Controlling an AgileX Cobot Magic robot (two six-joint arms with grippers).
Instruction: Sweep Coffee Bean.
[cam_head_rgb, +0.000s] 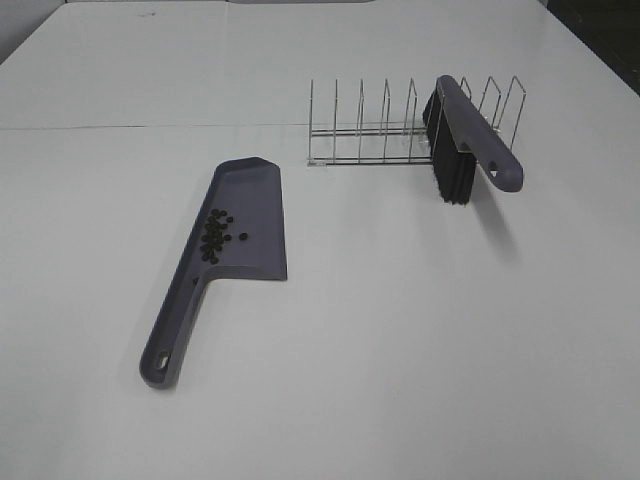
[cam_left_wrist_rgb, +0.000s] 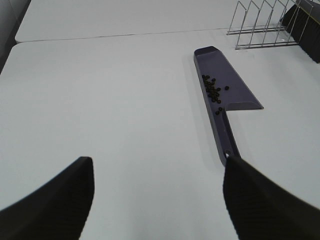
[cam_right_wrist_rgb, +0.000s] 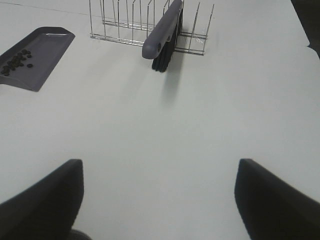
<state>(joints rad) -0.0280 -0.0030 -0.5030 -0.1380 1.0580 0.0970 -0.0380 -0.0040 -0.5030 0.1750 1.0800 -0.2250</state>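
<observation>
Surface: plain white tabletop (cam_head_rgb: 400, 380), w/ a thin seam line running across its far part.
Beans: cluster of tiny dark brown-black oval coffee beans (cam_head_rgb: 215, 236) lying inside the dustpan tray, along the side edge nearest the handle end; a couple sit slightly apart from the main bunch. Also seen in left wrist view (cam_left_wrist_rgb: 214, 90) and right wrist view (cam_right_wrist_rgb: 15, 61).
Dustpan: flat grey-purple plastic dustpan (cam_head_rgb: 258, 200) w/ long handle, lying on the table left of centre in the high view; handle points toward the near edge, hang-hole at its tip. Left wrist view shows it ahead of the gripper (cam_left_wrist_rgb: 240, 95), right wrist view catches only its tray end (cam_right_wrist_rgb: 47, 45).
Rack: thin silver wire rack (cam_head_rgb: 360, 125) w/ upright loops, standing further back, right of the dustpan, well apart from it.
Brush: grey-purple plastic hand brush w/ black bristles (cam_head_rgb: 470, 125) propped in the rack's right end, tilted, bristles down, handle end sticking out toward the near side. Right wrist view (cam_right_wrist_rgb: 162, 32) shows it leaning across the wires.
L gripper: left gripper (cam_left_wrist_rgb: 157, 200) w/ dark fingers spread wide, nothing between them, above bare table; dustpan handle tip just by one finger in its view, contact unclear.
R gripper: right gripper (cam_right_wrist_rgb: 160, 200) also spread wide & empty, above bare table, brush and rack well ahead of it.
High view: neither arm visible there.
</observation>
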